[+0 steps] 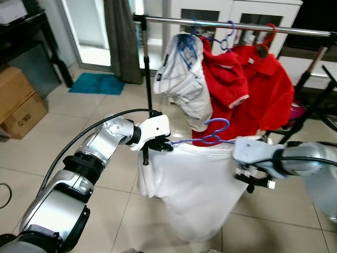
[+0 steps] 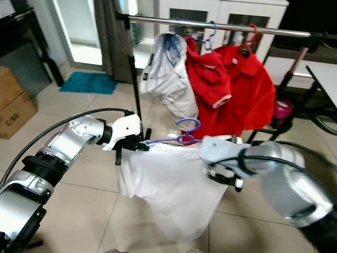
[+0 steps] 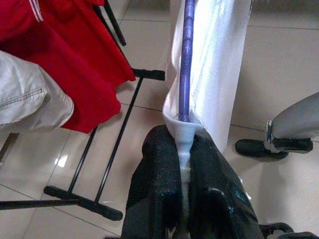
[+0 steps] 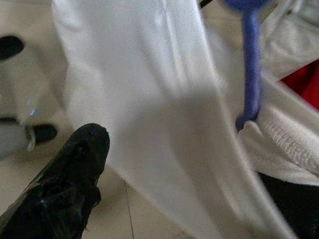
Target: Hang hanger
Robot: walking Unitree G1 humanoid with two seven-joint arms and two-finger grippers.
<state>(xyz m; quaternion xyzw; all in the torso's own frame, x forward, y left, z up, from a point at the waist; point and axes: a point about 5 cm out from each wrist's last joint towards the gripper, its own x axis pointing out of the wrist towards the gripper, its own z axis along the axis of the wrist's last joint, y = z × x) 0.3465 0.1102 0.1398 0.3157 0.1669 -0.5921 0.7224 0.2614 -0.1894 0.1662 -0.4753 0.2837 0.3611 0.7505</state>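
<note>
A white shirt [image 1: 195,184] hangs on a purple hanger [image 1: 215,133], held in the air below the metal rail [image 1: 295,29]. My left gripper [image 1: 164,143] is shut on the shirt's left shoulder and the hanger's end; the left wrist view shows both fingers [image 3: 159,169] pinching the cloth under the purple bar [image 3: 185,59]. My right gripper [image 1: 253,179] is at the shirt's right shoulder. In the right wrist view its fingers [image 4: 75,164] stand apart, with white cloth [image 4: 149,99] and the hanger [image 4: 250,69] between and beyond them.
On the rail hang a white garment [image 1: 184,79] and two red shirts [image 1: 263,84] on blue and red hangers. The rack's black post [image 1: 148,79] and floor legs [image 3: 114,144] stand just behind the shirt. Cardboard boxes [image 1: 18,103] sit at the left; tiled floor lies around.
</note>
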